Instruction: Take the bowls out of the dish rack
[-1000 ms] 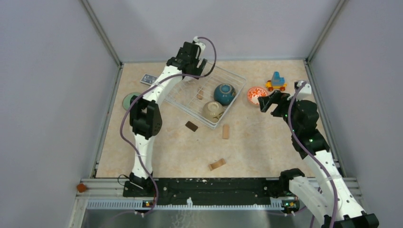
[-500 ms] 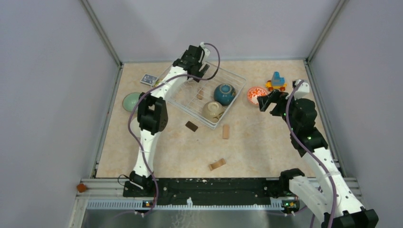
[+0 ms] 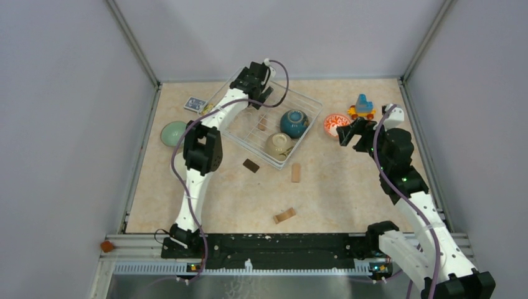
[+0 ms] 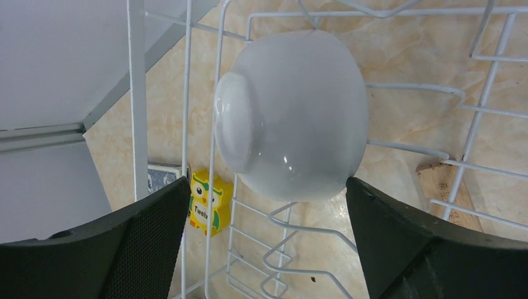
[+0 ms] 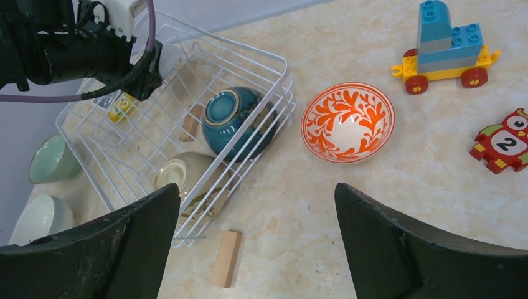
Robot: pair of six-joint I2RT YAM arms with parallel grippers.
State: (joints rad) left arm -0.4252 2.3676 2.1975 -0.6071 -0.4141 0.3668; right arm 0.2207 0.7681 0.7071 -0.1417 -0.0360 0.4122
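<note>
The white wire dish rack [image 3: 249, 134] stands at the back centre. A white bowl [image 4: 292, 118] lies on its side in the rack's far corner. My left gripper [image 3: 260, 98] hangs open just above that bowl, one finger on each side, not touching it. A dark teal bowl [image 3: 294, 123] and a beige bowl [image 3: 279, 144] are also in the rack. The orange-patterned bowl [image 3: 337, 124] sits on the table right of the rack. A pale green bowl [image 3: 172, 132] and another white bowl [image 5: 37, 218] sit left of it. My right gripper [image 3: 348, 134] is open and empty beside the patterned bowl.
A toy train [image 3: 362, 108] stands at the back right, with a red owl block [image 5: 504, 140] near it. Wooden blocks [image 3: 296, 172] lie in front of the rack, and one [image 3: 262, 124] lies inside it. A yellow owl block [image 4: 208, 202] and a card [image 3: 195, 104] lie left of the rack.
My left gripper has moved down over the rack's far corner. The right gripper has barely moved.
</note>
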